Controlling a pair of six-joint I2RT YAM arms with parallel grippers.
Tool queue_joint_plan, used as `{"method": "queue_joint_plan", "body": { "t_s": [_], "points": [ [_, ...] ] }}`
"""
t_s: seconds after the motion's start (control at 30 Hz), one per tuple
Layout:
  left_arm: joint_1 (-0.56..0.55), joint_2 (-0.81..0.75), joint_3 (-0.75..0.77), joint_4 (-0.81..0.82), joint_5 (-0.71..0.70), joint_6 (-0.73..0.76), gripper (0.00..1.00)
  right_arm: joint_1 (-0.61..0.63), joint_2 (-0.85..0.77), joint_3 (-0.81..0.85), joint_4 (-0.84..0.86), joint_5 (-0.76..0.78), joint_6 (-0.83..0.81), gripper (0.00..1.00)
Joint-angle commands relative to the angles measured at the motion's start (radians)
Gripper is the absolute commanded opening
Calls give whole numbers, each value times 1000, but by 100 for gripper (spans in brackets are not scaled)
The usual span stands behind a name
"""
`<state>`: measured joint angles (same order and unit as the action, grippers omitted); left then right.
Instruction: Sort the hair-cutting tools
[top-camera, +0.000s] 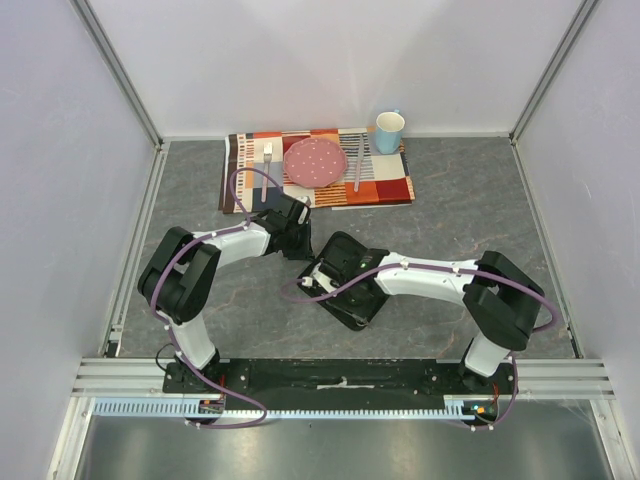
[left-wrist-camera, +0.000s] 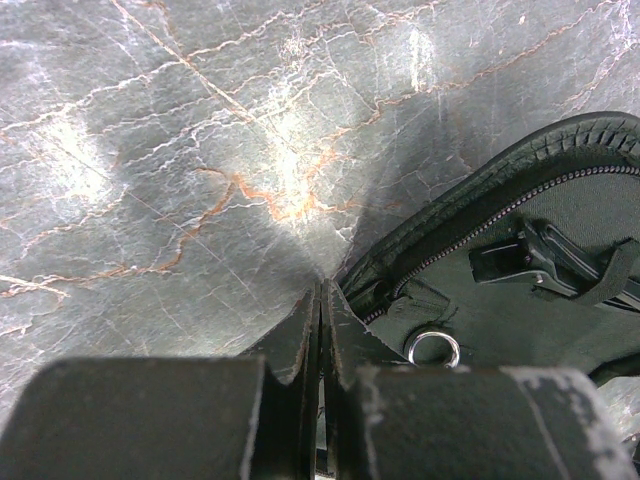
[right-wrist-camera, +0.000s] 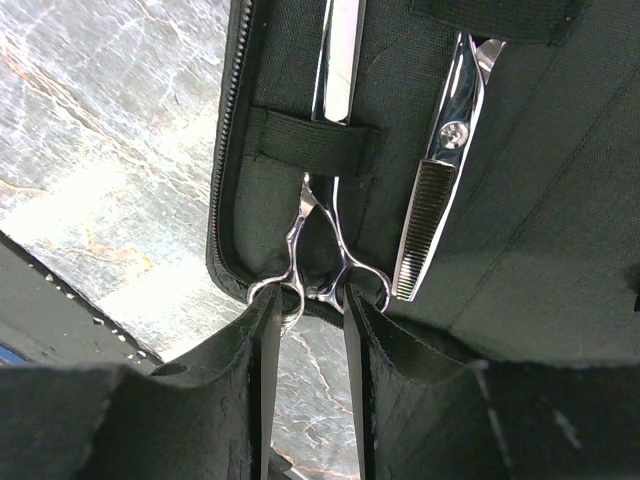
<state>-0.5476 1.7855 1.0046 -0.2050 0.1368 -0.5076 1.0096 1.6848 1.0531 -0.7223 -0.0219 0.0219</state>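
A black zip case (top-camera: 368, 297) lies open at the table's middle. In the right wrist view a slim silver scissors (right-wrist-camera: 336, 60) is tucked under an elastic strap (right-wrist-camera: 300, 140) in the case, its ring handles (right-wrist-camera: 372, 282) at the case's edge. A second silver scissors with a toothed blade (right-wrist-camera: 428, 215) lies beside it. My right gripper (right-wrist-camera: 306, 312) is open, its fingertips on either side of the ring handles. My left gripper (left-wrist-camera: 321, 300) is shut and empty, its tip at the case's rim (left-wrist-camera: 470, 185). There a silver ring (left-wrist-camera: 434, 347) and a black clip (left-wrist-camera: 530, 262) show.
A striped placemat (top-camera: 385, 188) at the back holds a pink plate (top-camera: 315, 160), a fork (top-camera: 267, 155) and a knife (top-camera: 358, 165). A light blue mug (top-camera: 389, 131) stands at its right corner. White walls close in the marbled grey table.
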Motion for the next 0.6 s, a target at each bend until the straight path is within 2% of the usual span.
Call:
{"method": "queue_joint_plan", "body": {
  "t_s": [0.0,0.3,0.57],
  "points": [
    [-9,23,9,-4,29,32,6,-14,15,-10,32,2,-14,38],
    [-9,29,11,-4,30,32,5,-26,12,4,30,10,-42,41],
    [-9,26,9,-4,27,32,5,-25,55,-10,40,-33,-25,37]
  ]
}}
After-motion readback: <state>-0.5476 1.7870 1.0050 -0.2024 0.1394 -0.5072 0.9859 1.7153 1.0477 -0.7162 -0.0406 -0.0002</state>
